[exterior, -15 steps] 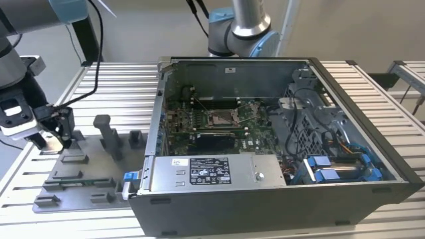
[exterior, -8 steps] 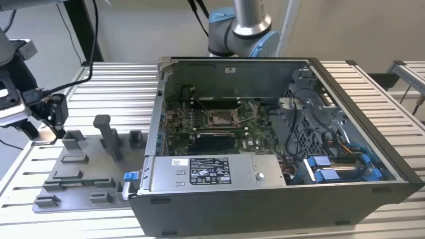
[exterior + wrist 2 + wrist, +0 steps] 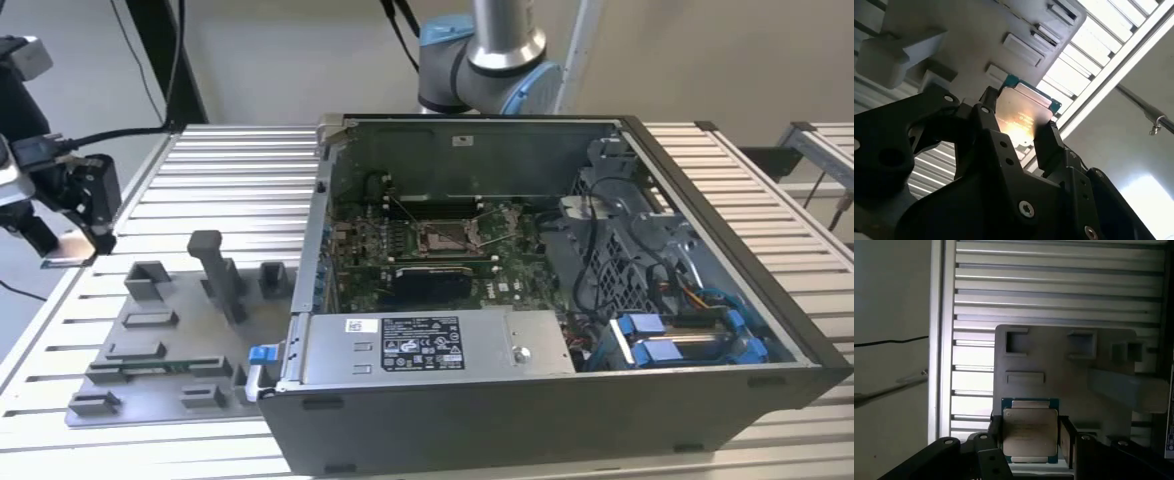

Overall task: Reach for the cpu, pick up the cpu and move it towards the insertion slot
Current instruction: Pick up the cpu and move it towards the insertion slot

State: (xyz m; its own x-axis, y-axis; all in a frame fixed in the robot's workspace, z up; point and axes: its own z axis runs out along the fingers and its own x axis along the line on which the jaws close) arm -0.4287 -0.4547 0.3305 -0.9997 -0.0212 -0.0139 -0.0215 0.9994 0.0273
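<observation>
Exterior view: my gripper [image 3: 70, 245] at exterior view's left, clamped on cpu [image 3: 67, 262], beside fixture [image 3: 160, 330]. Pick looks done, carry in hand. Slot [image 3: 447, 237] well apart inside case [image 3: 534, 400]; I judge carry calls for clearing case wall.

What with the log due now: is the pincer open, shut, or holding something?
Pincer: shut on the cpu, gripped by its opposite edges.

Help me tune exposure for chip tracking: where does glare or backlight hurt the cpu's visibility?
In the second wrist view a warm glare washes out much of the cpu, and the table slats behind are blown out; in the first wrist view the cpu is dim but evenly lit, its edges readable.
</observation>
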